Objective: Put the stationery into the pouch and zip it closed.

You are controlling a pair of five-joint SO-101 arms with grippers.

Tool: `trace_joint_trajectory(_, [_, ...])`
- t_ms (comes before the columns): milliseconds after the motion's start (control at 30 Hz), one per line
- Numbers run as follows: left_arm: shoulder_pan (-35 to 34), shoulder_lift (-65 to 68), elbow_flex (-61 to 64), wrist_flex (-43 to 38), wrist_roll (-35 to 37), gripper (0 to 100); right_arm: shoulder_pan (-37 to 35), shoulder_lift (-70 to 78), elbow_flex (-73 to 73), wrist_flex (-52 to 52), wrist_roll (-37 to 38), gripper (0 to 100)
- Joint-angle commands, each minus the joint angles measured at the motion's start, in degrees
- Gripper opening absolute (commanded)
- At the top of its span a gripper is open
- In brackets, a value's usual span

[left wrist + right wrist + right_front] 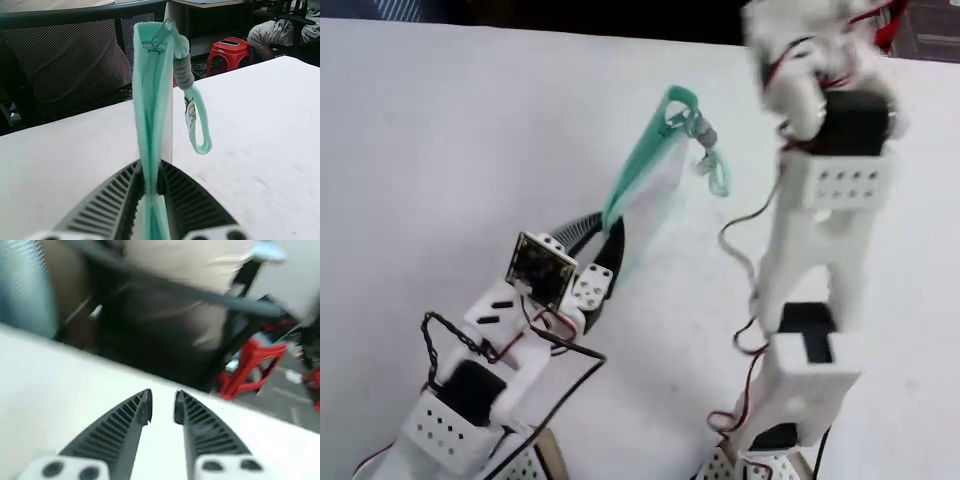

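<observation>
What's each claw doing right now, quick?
Left gripper: shut on the green pouch.
Right gripper: slightly open, holding nothing.

Nothing in these views can be read.
A small tag hangs beside the wrist loop of the mint-green pouch. It carries dark marks, too small and blurred to make out as letters or numbers. In the high view, the bare camera board on the left arm's wrist shows no legible print.
</observation>
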Motion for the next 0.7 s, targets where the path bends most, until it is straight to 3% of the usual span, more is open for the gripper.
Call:
trace_joint_trajectory(0, [-0.48, 0.13, -1.14, 0.79, 0.35, 2, -4.09, -3.21, -2.29, 12.18, 3.96, 10.8])
trace_joint_trajectory(133, [-0.48, 0.13, -1.23, 0.79, 0.35, 2, -6.02, -6.37, 0.97, 13.67, 6.07, 10.9])
trace_joint_trajectory(400, [-0.48, 0.13, -1.23, 0.79, 0.35, 2, -12.79, -22.02, 22.24, 13.23, 29.19, 10.9])
trace_joint_trajectory(667, [-0.48, 0.13, -1.23, 0.79, 0.35, 2, -12.79, -22.37, 30.24, 9.01, 42.2, 10.9])
